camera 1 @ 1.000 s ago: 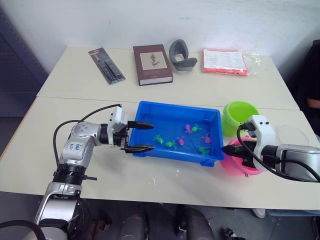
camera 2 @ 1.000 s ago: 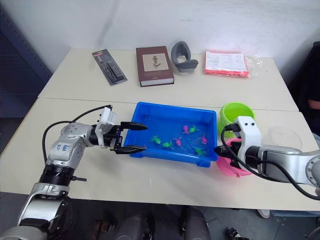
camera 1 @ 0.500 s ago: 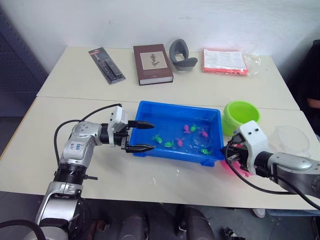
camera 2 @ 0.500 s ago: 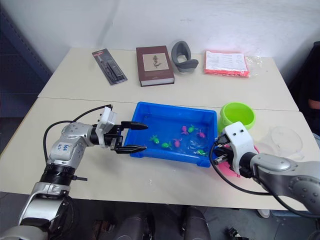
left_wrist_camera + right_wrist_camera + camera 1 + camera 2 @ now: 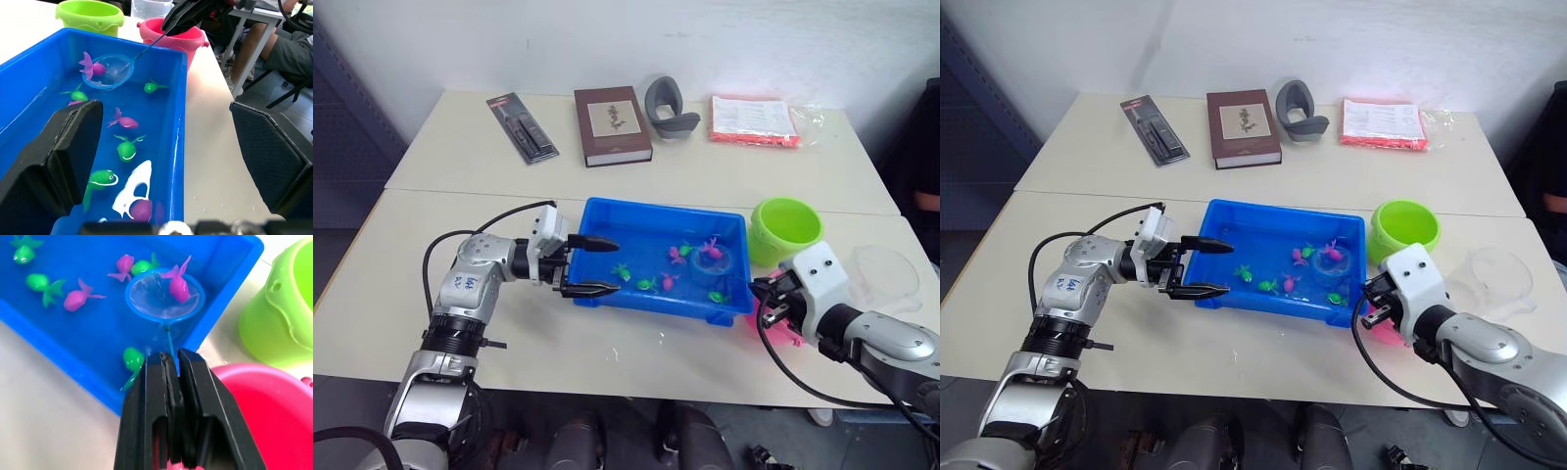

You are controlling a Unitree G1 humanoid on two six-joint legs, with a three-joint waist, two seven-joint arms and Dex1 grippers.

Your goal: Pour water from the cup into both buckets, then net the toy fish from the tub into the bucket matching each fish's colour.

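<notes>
Over the blue tub (image 5: 607, 220), right gripper (image 5: 171, 363) pinches the net (image 5: 164, 296) by its thin handle, fingers pressed together; hoop sits w/ a pink fish (image 5: 178, 284) on its mesh, near tub's far-right corner. Left gripper (image 5: 590, 264) spread wide at tub's left wall, holding nothing. Green bucket (image 5: 786, 227) & pink bucket (image 5: 172, 36) stand just right of tub; clear cup (image 5: 886, 274) beyond them

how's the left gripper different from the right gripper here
The left gripper is open and holds nothing, its fingers spread beside the end wall of the tub. The right gripper is shut on the thin handle of the net, whose hoop sits over the water with a pink fish in it. Both have two black fingers and sit at opposite ends of the tub.
</notes>
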